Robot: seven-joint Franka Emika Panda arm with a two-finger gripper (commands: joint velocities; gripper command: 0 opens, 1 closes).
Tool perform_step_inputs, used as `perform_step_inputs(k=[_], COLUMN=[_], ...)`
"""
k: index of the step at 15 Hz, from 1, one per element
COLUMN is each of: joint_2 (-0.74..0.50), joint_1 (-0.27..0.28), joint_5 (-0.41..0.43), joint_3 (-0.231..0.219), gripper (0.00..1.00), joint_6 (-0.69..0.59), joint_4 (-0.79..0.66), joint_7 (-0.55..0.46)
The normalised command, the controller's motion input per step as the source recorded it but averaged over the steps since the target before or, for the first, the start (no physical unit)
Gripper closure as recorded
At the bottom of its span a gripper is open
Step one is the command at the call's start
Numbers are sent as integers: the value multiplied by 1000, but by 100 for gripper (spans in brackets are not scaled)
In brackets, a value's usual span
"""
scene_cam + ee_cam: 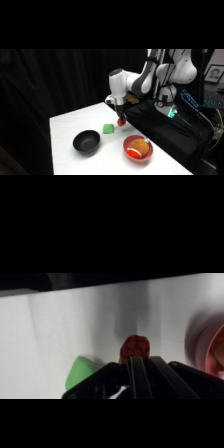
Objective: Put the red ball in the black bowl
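Nearest the side camera, red bowl (pixel 137 148): stands at the near right of the table (pixel 70 125), holding a larger orange lump (pixel 142 146) that fills much of it; not part of the job, and best left undisturbed; its rim also shows at the right edge of the wrist view. Black bowl (pixel 86 141): glossy, shallow, seemingly empty, left of the red bowl and well apart from it; this is the target, its mouth open upward and nothing standing over it. Green block (pixel 109 129): small, lies between the two bowls and a little farther back; in the wrist view it sits just beside the black linkage at lower left. Claw (pixel 121 121): comes down from the white arm (pixel 131 81) just right of the green block and behind the red bowl; its fingers appear drawn narrow around the red ball (pixel 135 347), which the wrist view shows pinched at the fingertips, small and red-orange; the ball casts a shadow on the table beyond it, so it is judged to be carried clear of the surface. Judgement: the ball is in hand and not yet delivered; the carry to the black bowl runs leftward past the green block, so height over that block matters; release only once above the bowl's middle.
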Motion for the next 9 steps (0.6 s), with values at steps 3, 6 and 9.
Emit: perform_step_inputs(k=[3,6,9], joint_2=[-281,-150,81], joint_1=[-60,-63,-69], joint_5=[-130,-110,-64], joint_3=[4,8,-11], gripper=[96,96,96], joint_6=[-478,-357,-249], joint_4=[161,229,378], joint_7=[41,30,-17])
